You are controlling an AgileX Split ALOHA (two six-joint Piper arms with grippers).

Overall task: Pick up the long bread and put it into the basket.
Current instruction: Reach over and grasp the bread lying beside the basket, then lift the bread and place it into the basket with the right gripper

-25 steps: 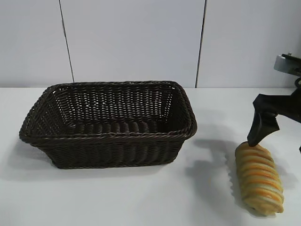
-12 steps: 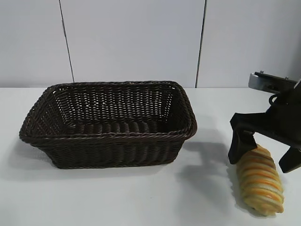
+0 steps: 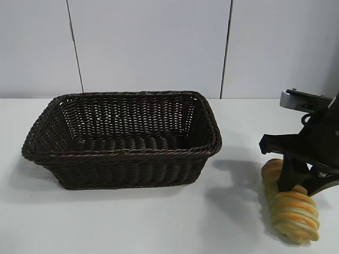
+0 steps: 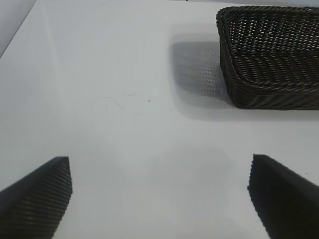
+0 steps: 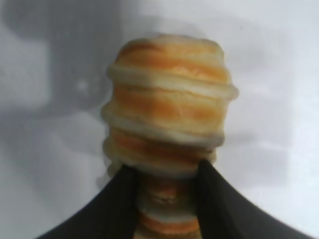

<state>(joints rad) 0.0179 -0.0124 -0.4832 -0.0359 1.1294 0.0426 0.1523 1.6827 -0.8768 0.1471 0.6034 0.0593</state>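
The long bread [image 3: 294, 212], golden-yellow with orange ridges, lies on the white table at the right, pointing toward the camera. My right gripper [image 3: 301, 182] is down over its middle and shut on it. In the right wrist view the two black fingers [image 5: 119, 199] pinch the loaf [image 5: 169, 109] and dent it between them, with the gripper [image 5: 164, 177] astride it. The dark brown wicker basket [image 3: 122, 153] stands at centre-left, with nothing in it. My left gripper [image 4: 159, 194] is open over bare table, with the basket's corner [image 4: 269, 94] ahead of it.
A white wall with dark vertical seams [image 3: 74, 47] rises behind the table. White tabletop [image 3: 233, 211] lies between the basket and the bread.
My right gripper has come down over the bread's middle and closed on it, squeezing the loaf. The basket has not moved.
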